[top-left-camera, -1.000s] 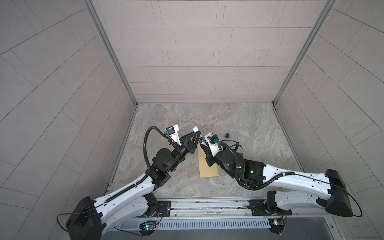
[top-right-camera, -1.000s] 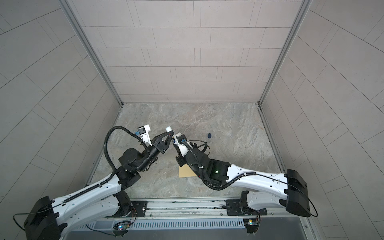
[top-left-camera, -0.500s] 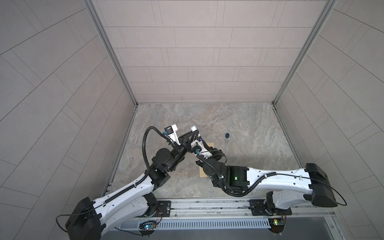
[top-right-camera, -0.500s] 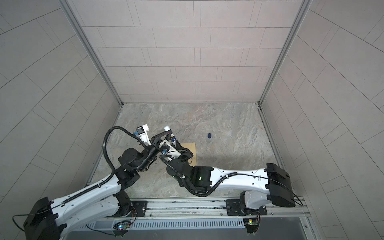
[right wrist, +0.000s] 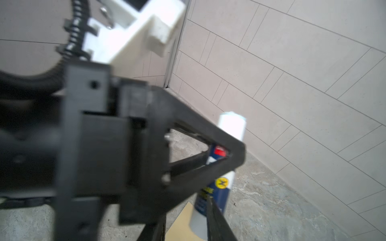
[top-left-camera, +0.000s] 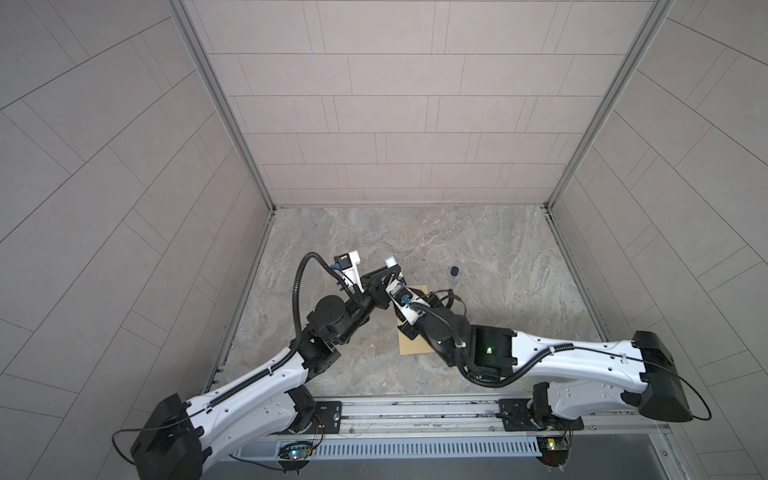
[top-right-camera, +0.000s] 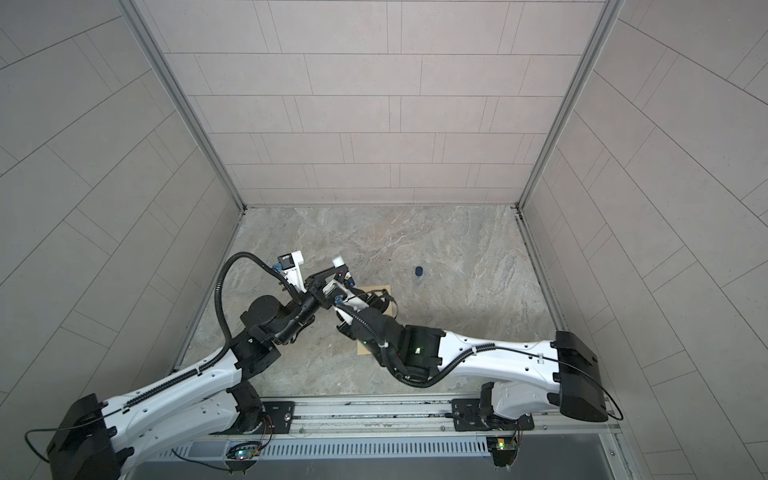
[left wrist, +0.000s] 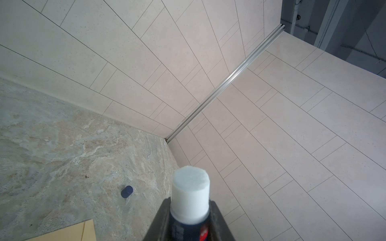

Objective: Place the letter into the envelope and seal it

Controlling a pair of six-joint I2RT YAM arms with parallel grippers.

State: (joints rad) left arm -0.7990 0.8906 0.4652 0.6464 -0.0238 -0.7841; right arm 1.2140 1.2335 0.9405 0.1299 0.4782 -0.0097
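— Left hand [top-left-camera: 388, 275], state?

— My left hand is closed on a glue stick [left wrist: 190, 194]. Both fingers [left wrist: 163, 221] clamp the dark blue barrel just below the white glue tip. That tip is uncapped, angled upward and raised off the desk [top-left-camera: 498, 249]. In the right wrist view the barrel carries a red patch and a yellow mark.

— Right hand?

— My right hand [right wrist: 187, 224] sits at the lower end of the same stick. In its wrist view, one of its dark fingers [right wrist: 218, 221] crosses in front of the barrel's white base. The other stands off to the side, with a gap between them. I cannot tell whether they press the stick or stand clear of it.

— Envelope location?

— The envelope [top-left-camera: 411, 343] lies flat on the desk under my right wrist, which covers its middle in both top views. A far corner and the near end show. The left wrist view shows a diagonal fold line at one corner.

— Cap?

— The small dark blue cap [top-left-camera: 455, 271] lies alone on the desk, well apart from the envelope. It is farther back and to the right in both top views.
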